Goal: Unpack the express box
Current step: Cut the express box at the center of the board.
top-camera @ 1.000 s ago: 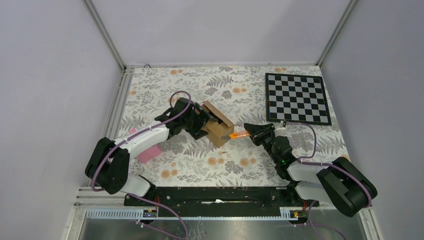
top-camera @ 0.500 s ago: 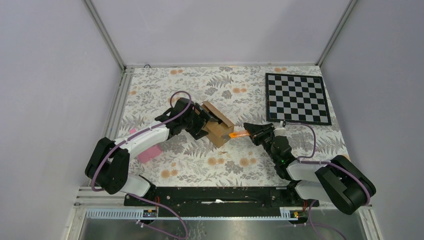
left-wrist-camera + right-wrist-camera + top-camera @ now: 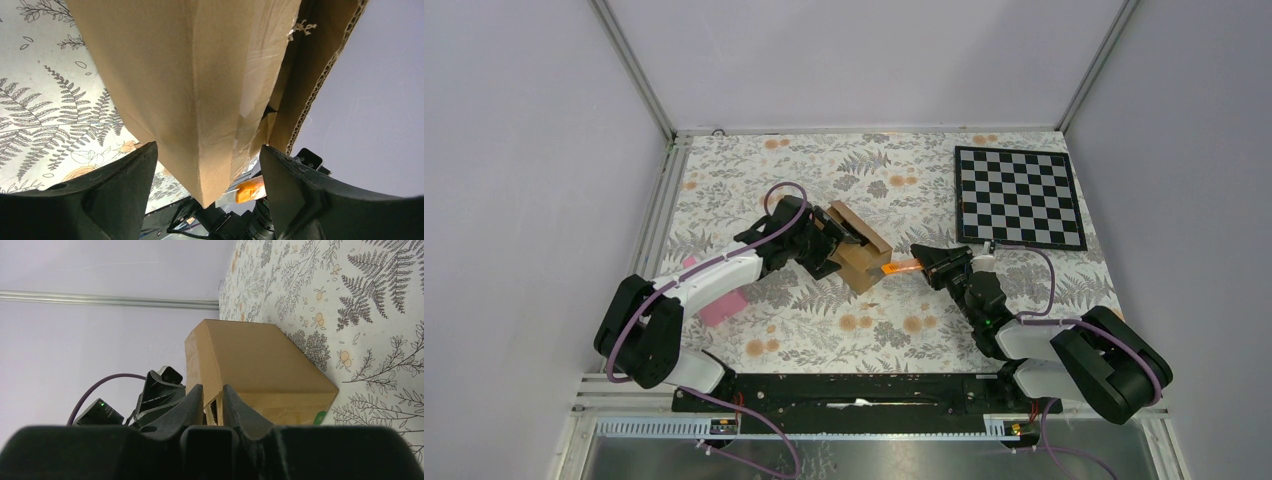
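The express box [image 3: 861, 254], a small brown carton, lies tilted on the floral table cover. It fills the left wrist view [image 3: 190, 85], with torn tape along its seam and a raised flap [image 3: 320, 75]. My left gripper [image 3: 834, 249] [image 3: 209, 150] is open around the box, one finger on each side. My right gripper [image 3: 927, 264] [image 3: 212, 395] is shut on the orange-and-black cutter [image 3: 902, 267]. The cutter's orange tip and blade [image 3: 247, 190] touch the box's near corner. The right wrist view shows the box [image 3: 260, 355] just ahead of the fingers. The fingers hide the cutter there.
A pink wedge-shaped object [image 3: 721, 303] lies under the left forearm near the table's left side. A black-and-white chessboard [image 3: 1019, 197] lies at the back right. Grey walls and metal rails enclose the table.
My right gripper has held the cutter still, with its tip against the box's corner. The left gripper and the box have stayed in place.
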You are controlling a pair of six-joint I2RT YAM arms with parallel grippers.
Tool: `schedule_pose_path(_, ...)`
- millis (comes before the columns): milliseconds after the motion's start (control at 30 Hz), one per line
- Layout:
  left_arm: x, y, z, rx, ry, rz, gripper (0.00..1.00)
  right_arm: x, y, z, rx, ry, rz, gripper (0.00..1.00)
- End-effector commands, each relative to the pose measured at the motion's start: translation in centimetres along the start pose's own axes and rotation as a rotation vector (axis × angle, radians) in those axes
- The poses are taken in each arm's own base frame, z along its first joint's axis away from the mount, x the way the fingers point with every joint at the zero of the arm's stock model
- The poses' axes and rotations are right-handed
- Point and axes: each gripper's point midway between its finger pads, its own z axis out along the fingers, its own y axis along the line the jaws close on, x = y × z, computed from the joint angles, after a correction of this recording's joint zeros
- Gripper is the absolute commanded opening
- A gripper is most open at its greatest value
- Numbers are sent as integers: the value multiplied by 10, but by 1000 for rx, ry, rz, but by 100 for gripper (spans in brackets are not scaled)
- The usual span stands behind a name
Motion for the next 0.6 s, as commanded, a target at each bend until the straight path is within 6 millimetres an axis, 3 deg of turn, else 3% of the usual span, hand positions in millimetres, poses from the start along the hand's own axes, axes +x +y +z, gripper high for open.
schedule_pose_path(0,2,-9,2,36,6,-11,77,-8,28,5,-89,-50,39,0)
schedule_pose_path(567,5,-12,2,40,19,-20,74,-3,18,7,-60,-41,33,0)
